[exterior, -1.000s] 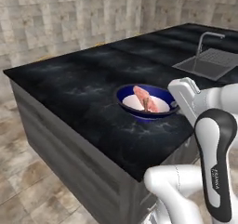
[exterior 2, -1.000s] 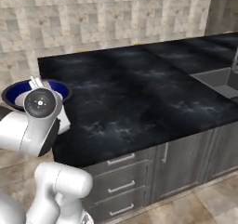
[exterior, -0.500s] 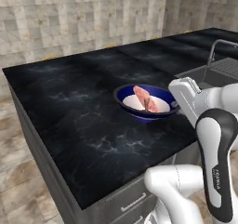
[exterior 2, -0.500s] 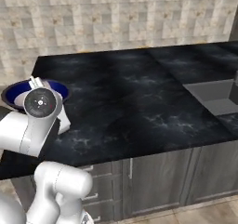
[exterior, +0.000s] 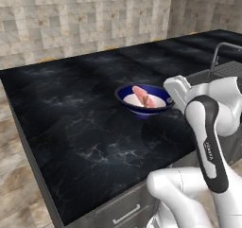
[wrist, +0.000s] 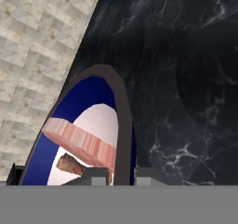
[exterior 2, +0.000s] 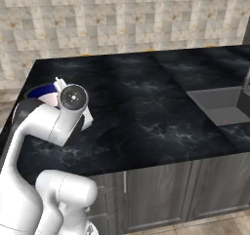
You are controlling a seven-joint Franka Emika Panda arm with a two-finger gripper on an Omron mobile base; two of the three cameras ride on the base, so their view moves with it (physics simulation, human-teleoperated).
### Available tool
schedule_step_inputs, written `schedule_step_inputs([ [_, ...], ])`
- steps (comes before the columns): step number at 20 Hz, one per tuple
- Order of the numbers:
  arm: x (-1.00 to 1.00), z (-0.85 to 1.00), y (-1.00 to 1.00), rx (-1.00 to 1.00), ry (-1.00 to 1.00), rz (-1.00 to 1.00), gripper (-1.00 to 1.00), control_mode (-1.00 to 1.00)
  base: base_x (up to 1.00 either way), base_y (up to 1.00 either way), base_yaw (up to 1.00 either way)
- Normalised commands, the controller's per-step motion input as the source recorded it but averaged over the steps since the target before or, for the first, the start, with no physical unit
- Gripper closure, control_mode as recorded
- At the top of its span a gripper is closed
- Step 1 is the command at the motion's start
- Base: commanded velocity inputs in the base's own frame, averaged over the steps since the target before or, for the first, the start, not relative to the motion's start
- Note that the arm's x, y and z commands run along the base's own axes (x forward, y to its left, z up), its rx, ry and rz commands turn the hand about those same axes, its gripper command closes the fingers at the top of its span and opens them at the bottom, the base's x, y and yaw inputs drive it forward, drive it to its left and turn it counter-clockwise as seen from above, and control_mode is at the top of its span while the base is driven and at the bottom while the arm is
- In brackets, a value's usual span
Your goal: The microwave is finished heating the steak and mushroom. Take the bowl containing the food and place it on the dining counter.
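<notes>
Bowl in my grip above the counter.
Gripper (wrist: 122,173) clamped on the bowl (exterior: 143,100) rim, one fingertip inside, one outside. Steak (wrist: 80,144) lies across the bowl, mushroom (wrist: 69,164) under it. Bowl hangs well above the counter (exterior: 85,127); sink (exterior 2: 219,104) well beyond it.

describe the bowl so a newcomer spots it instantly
Start at the big black marble counter in front of the tiled wall. Over it, beside the robot's white arm, is a small round bowl, dark blue outside and white inside. It carries a pinkish-red slab of steak, and the fingers are shut on its rim.
</notes>
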Motion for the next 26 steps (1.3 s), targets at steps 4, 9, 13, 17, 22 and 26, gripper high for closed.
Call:
schedule_step_inputs([
  [4,1.00,-0.61,0.44,-0.12,0.00,0.00,1.00,-1.00,0.00,0.00,0.00],
  [9,1.00,-0.62,0.34,-0.10,0.00,0.00,1.00,-1.00,0.00,0.00,0.00],
  [13,1.00,-0.48,0.19,-0.09,0.05,0.00,1.00,-1.00,0.00,0.00,0.00],
  [17,0.95,-0.39,0.03,-0.03,0.08,0.02,1.00,-1.00,0.00,0.00,0.00],
  [22,0.62,-0.58,-0.01,-0.04,0.16,0.05,1.00,-1.00,0.00,0.00,0.00],
  [26,0.28,-0.47,0.00,-0.05,0.11,0.04,1.00,-1.00,0.00,0.00,0.00],
])
